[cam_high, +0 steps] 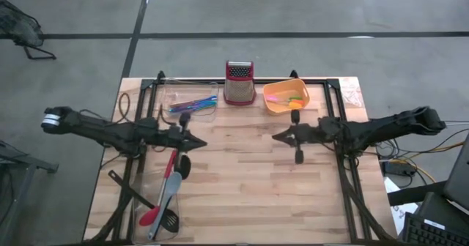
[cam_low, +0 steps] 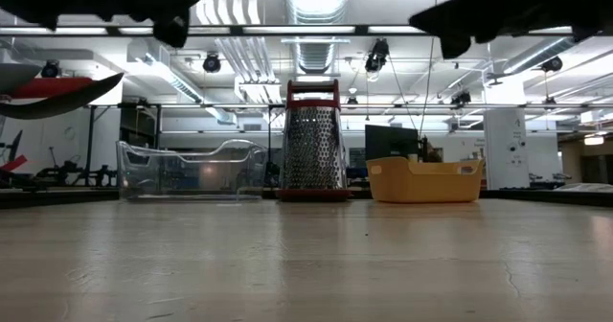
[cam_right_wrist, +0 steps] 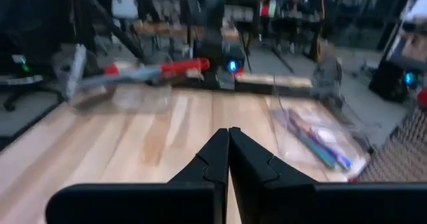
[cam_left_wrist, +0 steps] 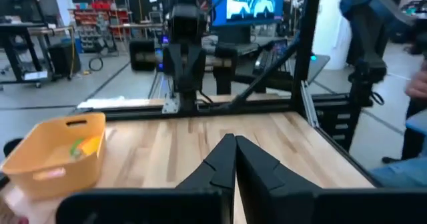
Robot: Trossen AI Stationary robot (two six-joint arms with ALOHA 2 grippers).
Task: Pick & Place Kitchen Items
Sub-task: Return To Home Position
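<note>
My left gripper (cam_high: pixel 199 141) (cam_left_wrist: pixel 235 143) hangs shut above the table's left middle, holding nothing. My right gripper (cam_high: pixel 278 137) (cam_right_wrist: pixel 228 135) faces it from the right, also shut on nothing. Both point level toward each other, clear of the wood. A red spoon (cam_high: pixel 158 200), a grey spatula (cam_high: pixel 170 191) and a black slotted spoon (cam_high: pixel 170 222) lie together at the near left, across the dark frame bars. Small coloured cutlery (cam_high: pixel 192 103) (cam_right_wrist: pixel 319 143) lies in a clear tray (cam_high: pixel 174 94) at the far left.
A steel grater with a red top (cam_high: pixel 239 83) (cam_low: pixel 311 140) stands at the far middle. An orange tub (cam_high: pixel 286 96) (cam_left_wrist: pixel 57 154) with small coloured pieces sits to its right. Bare wood (cam_high: pixel 242 187) lies between and in front of the grippers.
</note>
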